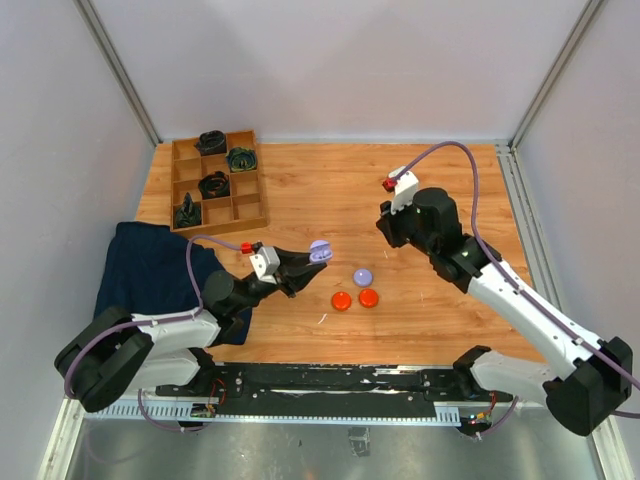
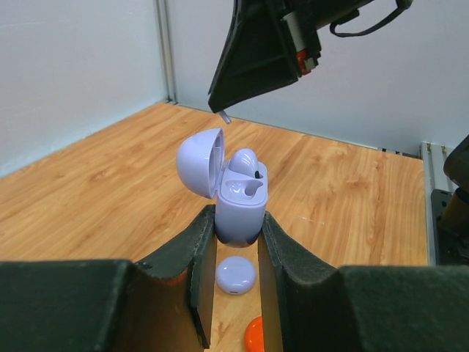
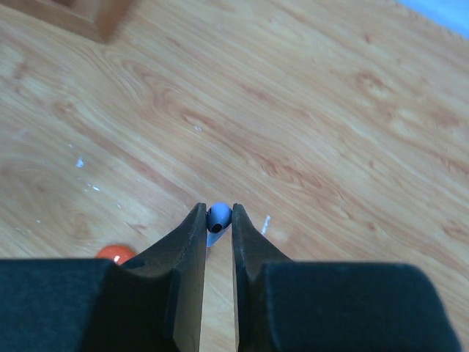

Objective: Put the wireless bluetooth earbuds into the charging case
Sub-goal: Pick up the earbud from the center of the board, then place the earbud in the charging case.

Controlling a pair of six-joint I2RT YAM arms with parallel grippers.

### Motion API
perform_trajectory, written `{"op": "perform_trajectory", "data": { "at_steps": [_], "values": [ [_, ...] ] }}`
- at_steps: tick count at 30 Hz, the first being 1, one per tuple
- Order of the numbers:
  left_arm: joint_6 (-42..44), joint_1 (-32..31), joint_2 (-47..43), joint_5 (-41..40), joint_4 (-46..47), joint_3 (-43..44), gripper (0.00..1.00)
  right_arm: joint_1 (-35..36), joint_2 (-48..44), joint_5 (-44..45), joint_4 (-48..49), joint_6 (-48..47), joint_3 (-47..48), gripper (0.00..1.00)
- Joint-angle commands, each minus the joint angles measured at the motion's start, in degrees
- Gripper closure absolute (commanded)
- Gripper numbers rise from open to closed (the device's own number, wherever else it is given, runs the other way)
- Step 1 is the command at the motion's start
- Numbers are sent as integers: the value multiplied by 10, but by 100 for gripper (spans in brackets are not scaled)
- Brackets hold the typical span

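In the case (image 2: 240,213), one earbud (image 2: 245,158); second earbud (image 3: 218,217) gripped.

You face two tiny lavender plastic earbuds (image 2: 245,158) (image 3: 219,216), one open lavender charging case (image 2: 238,202), one lavender round disc (image 1: 362,277), two orange-red round discs (image 1: 341,300) (image 1: 369,297), four black coiled bundles (image 1: 210,141) (image 1: 241,158) (image 1: 213,184) (image 1: 189,212), one wooden compartment tray (image 1: 220,226), one dark-blue cloth (image 1: 150,265).

Left pincer (image 2: 237,224) clamps the open lavender charging case (image 2: 242,207), one earbud (image 2: 245,158) seated.
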Motion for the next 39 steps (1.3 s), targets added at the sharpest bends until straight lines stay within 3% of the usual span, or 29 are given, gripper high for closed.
{"op": "perform_trajectory", "data": {
  "at_steps": [1, 19, 39],
  "values": [
    [13, 3, 1, -6, -3, 24, 100, 38, -32, -3, 84, -13, -19, 91],
    [-21, 3, 15, 3, 24, 36, 100, 228, -99, -37, 281, -138, -84, 91],
    [-63, 3, 21, 4, 64, 28, 100, 274, -48, -39, 329, -189, -101, 91]
  ]
}}
